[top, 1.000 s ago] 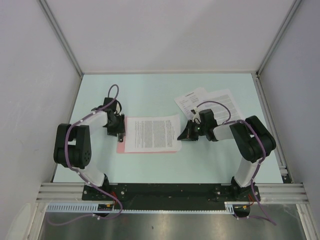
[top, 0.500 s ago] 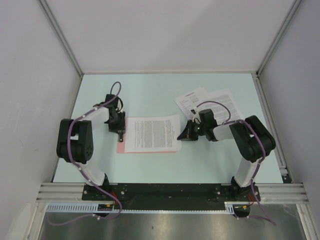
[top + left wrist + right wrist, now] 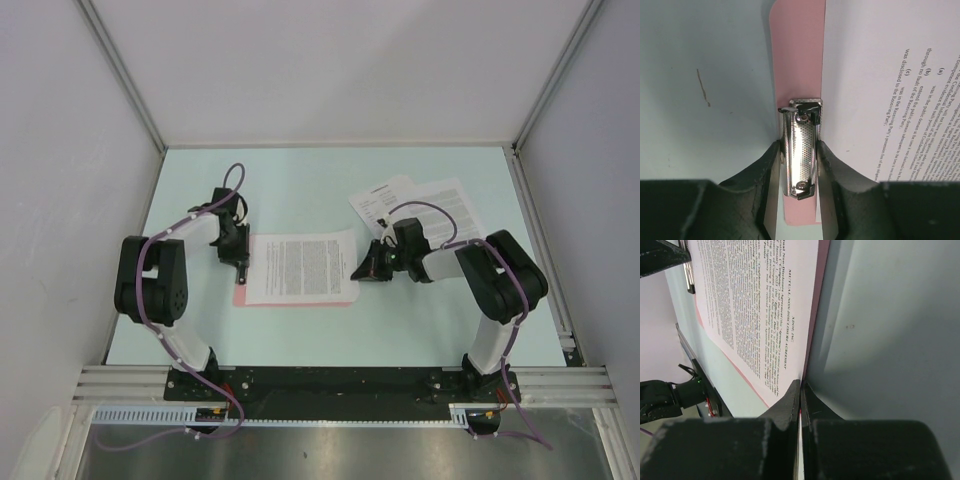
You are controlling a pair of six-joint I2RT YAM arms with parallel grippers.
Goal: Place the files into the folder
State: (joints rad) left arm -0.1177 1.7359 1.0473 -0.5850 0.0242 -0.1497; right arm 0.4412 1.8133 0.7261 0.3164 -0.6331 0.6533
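The pink folder (image 3: 242, 296) lies flat mid-table with one printed file sheet (image 3: 303, 267) on top of it. My left gripper (image 3: 240, 262) is at the folder's left short edge. In the left wrist view its fingers press both sides of the metal clip (image 3: 801, 135), with pink board (image 3: 797, 55) and the sheet (image 3: 880, 75) beyond. My right gripper (image 3: 358, 272) is at the right edge. In the right wrist view it (image 3: 801, 382) is shut on the edge of the sheet (image 3: 755, 305) and the folder (image 3: 822, 270) together.
More files (image 3: 420, 200) lie overlapped at the back right, just behind the right arm. Grey walls close in the table on the left, back and right. The arm bases stand along the near rail (image 3: 340, 385).
The left gripper has slid slightly toward the folder's clip and its jaws have narrowed onto it. The right gripper has shifted a little left, still pinching the right edge.
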